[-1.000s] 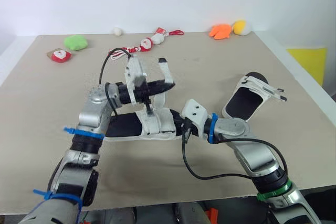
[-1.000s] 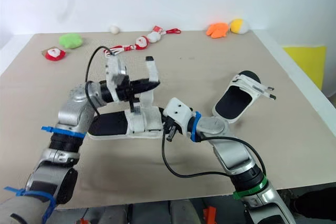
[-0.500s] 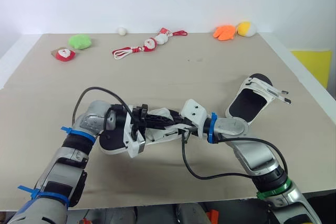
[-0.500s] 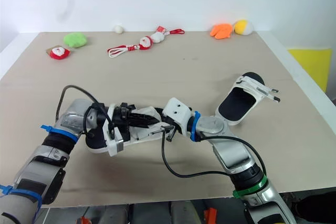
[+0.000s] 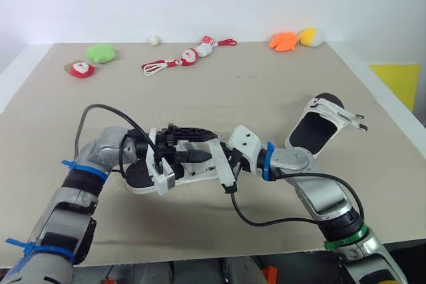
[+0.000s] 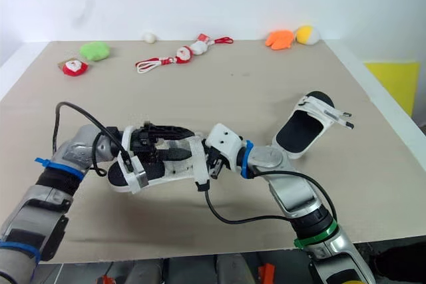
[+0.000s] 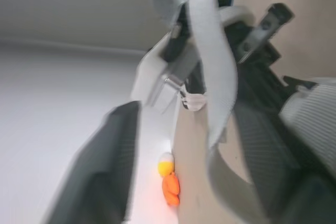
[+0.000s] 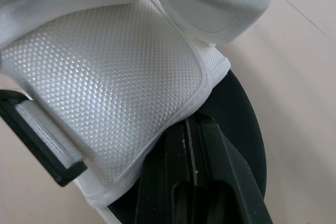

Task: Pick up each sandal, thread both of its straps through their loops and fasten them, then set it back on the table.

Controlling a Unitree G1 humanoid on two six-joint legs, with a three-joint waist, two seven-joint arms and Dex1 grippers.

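Note:
A white sandal with a black footbed (image 5: pixel 193 173) lies at the front middle of the table (image 5: pixel 266 91). My left gripper (image 5: pixel 188 143) reaches in from the left and is open. Its fingers (image 7: pixel 105 171) stand wide apart, with a loose white strap (image 7: pixel 212 61) running between them. That strap's end (image 5: pixel 223 167) hangs down at the sandal's right end. My right gripper (image 5: pixel 231 161) is shut at that end, and its fingers (image 8: pixel 189 182) lie on the footbed, tucked under the mesh upper (image 8: pixel 115 77). The second sandal (image 5: pixel 318 128) lies at the right, straps undone.
Small toys line the far edge: a green one (image 5: pixel 101 52), a red-and-white one (image 5: pixel 81 69), a Santa figure on a red cord (image 5: pixel 190 56), a white ball (image 5: pixel 154 40), an orange one (image 5: pixel 282 41) and a yellow one (image 5: pixel 306 36). Black cables loop off both wrists.
My left arm came down from above the sandal to its left side and its gripper opened. The strap it held up now hangs loose. The right gripper stayed put.

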